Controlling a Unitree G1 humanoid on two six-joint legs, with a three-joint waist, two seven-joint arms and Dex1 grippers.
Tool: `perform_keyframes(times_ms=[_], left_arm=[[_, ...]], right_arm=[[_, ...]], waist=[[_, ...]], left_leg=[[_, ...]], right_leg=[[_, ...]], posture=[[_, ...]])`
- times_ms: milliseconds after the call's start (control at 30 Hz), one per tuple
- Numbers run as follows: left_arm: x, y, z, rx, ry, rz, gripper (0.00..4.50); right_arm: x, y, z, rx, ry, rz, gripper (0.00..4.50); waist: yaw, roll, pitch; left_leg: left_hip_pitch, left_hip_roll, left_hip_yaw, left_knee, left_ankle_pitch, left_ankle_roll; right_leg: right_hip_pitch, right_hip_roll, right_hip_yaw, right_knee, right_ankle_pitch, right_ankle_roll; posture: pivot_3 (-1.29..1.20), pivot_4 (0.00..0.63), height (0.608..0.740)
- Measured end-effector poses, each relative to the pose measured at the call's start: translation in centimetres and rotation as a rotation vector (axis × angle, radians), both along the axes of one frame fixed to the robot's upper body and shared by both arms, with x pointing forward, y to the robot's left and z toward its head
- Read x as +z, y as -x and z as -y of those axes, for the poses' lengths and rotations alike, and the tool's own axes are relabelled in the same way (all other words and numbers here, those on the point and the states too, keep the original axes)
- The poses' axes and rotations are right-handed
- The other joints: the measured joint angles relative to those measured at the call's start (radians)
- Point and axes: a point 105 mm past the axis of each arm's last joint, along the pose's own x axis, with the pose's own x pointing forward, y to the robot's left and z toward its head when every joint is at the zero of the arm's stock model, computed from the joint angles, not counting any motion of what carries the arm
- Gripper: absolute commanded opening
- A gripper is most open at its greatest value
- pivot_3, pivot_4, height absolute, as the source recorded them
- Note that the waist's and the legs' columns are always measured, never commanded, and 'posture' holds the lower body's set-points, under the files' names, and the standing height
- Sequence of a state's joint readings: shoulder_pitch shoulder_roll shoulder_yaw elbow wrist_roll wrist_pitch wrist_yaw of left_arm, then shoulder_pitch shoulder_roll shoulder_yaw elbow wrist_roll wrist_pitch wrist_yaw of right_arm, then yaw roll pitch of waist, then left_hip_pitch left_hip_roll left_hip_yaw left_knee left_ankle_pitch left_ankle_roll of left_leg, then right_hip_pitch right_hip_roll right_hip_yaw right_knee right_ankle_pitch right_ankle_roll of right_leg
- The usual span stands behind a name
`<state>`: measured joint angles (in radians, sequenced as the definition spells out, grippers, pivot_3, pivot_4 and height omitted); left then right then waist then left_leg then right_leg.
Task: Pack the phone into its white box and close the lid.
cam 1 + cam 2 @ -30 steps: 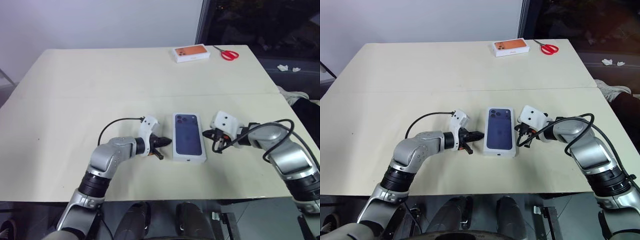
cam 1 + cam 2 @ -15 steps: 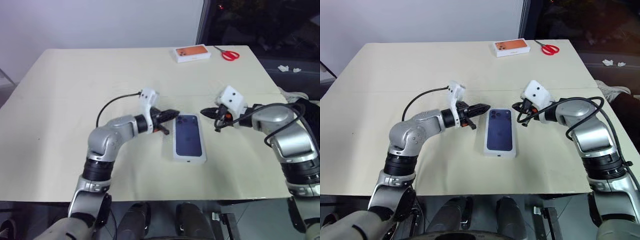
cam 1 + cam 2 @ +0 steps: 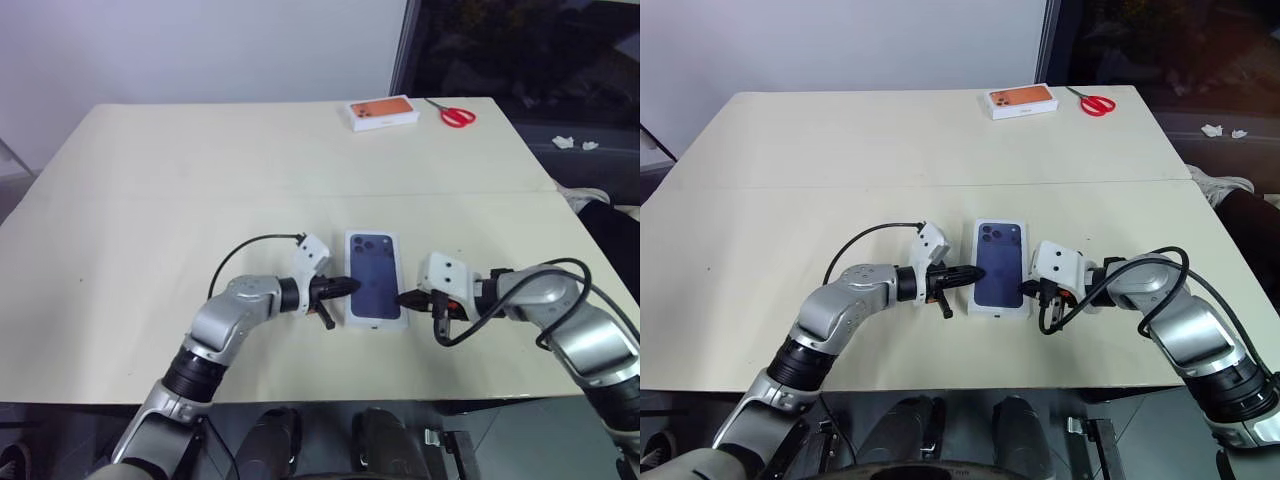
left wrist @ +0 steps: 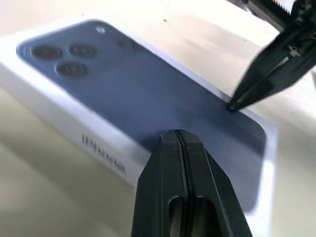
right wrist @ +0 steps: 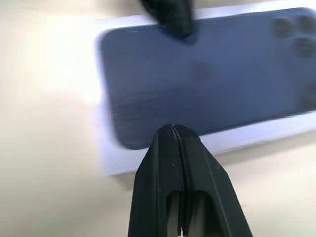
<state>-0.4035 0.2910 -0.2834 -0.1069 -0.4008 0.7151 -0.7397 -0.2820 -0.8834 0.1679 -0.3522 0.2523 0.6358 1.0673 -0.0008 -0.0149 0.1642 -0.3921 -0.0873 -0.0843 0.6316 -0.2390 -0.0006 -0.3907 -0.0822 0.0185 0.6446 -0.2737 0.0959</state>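
Note:
The lid (image 3: pixel 373 275), white with a dark blue phone picture on top, sits on the white box (image 3: pixel 377 322) near the table's front edge. The phone itself is hidden. My left gripper (image 3: pixel 350 285) is shut, and its tip reaches the lid's left edge; in the left wrist view the shut left gripper (image 4: pixel 175 134) hangs just over the printed face (image 4: pixel 148 89). On the other side my right gripper (image 3: pixel 402 297) is shut too, its tip at the lid's right edge. In the right wrist view the right gripper (image 5: pixel 173 129) points at the lid (image 5: pixel 207 74), with the left gripper's tip across from it.
A white box with an orange top (image 3: pixel 383 110) and red scissors (image 3: pixel 455 112) lie at the table's far edge. Black cables loop from both wrists over the table (image 3: pixel 150 200).
Half a second ago both grippers were farther back beside the box's far end. They have come toward me to the lid's two long edges. The box has stayed put.

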Motion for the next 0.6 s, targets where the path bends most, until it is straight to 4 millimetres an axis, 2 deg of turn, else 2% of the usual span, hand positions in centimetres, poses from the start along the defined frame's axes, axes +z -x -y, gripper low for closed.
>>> perform_keyframes(times_ms=[33,133,233,267,333,400,500,600], left_arm=[[0.1,0.2,-0.2,-0.003,0.008,-0.004,1.32],[0.5,0.0,-1.0,0.022,0.039,-0.02,2.81],[1.6,-1.5,-4.6,0.127,0.035,0.016,4.32],[2.2,-1.9,-6.2,0.164,0.027,0.039,4.5],[3.3,-2.5,-8.3,0.217,0.025,0.077,4.5],[4.0,-2.8,-10.5,0.245,0.006,0.101,4.5],[4.9,-2.5,-15.1,0.288,-0.04,0.151,4.5],[5.3,-2.0,-16.7,0.287,-0.058,0.191,4.5]], right_arm=[[0.0,0.0,-0.1,-0.006,-0.015,-0.016,0.85],[1.0,-1.4,-1.0,-0.04,-0.097,-0.008,2.37],[3.6,-3.6,-1.4,-0.096,-0.194,0.08,3.91],[4.6,-4.2,-1.2,-0.116,-0.224,0.103,4.43],[5.6,-4.8,-0.6,-0.145,-0.253,0.124,4.43],[5.7,-5.3,-0.3,-0.157,-0.261,0.133,4.43],[6.0,-6.1,0.4,-0.176,-0.271,0.16,4.43],[6.2,-6.3,0.7,-0.164,-0.261,0.202,4.43]], waist=[[0.001,0.0,0.0],[0.0,0.0,0.001],[-0.006,0.0,0.002],[-0.007,0.0,0.002],[-0.005,0.0,0.002],[-0.005,-0.001,0.002],[-0.011,0.0,0.002],[-0.008,0.001,0.003]], left_leg=[[0.0,0.0,0.0,0.0,0.0,0.0],[-0.001,0.0,0.0,0.0,0.0,0.0],[-0.006,0.0,0.0,0.0,0.001,-0.001],[-0.008,0.0,0.0,0.0,0.001,-0.001],[-0.014,-0.001,-0.001,0.001,0.001,-0.001],[-0.016,-0.001,0.0,0.002,0.001,-0.001],[-0.016,-0.001,0.001,0.001,0.001,-0.001],[-0.016,-0.001,0.0,0.001,0.001,-0.001]], right_leg=[[0.0,0.0,0.0,0.0,0.0,0.0],[-0.002,0.0,0.0,0.001,0.0,0.0],[-0.007,0.0,0.0,0.002,0.0,0.0],[-0.01,0.0,0.0,0.002,0.0,0.0],[-0.015,0.0,0.0,0.003,0.0,0.0],[-0.017,-0.001,0.0,0.003,0.001,0.0],[-0.018,-0.001,0.001,0.003,0.001,-0.001],[-0.018,-0.001,0.001,0.003,0.001,-0.001]], posture=[[0.0,0.15,0.74],[0.0,0.15,0.74],[0.0,0.15,0.74],[0.0,0.15,0.74],[0.0,0.15,0.74],[0.0,0.15,0.74],[0.0,0.15,0.74],[0.0,0.15,0.74]])
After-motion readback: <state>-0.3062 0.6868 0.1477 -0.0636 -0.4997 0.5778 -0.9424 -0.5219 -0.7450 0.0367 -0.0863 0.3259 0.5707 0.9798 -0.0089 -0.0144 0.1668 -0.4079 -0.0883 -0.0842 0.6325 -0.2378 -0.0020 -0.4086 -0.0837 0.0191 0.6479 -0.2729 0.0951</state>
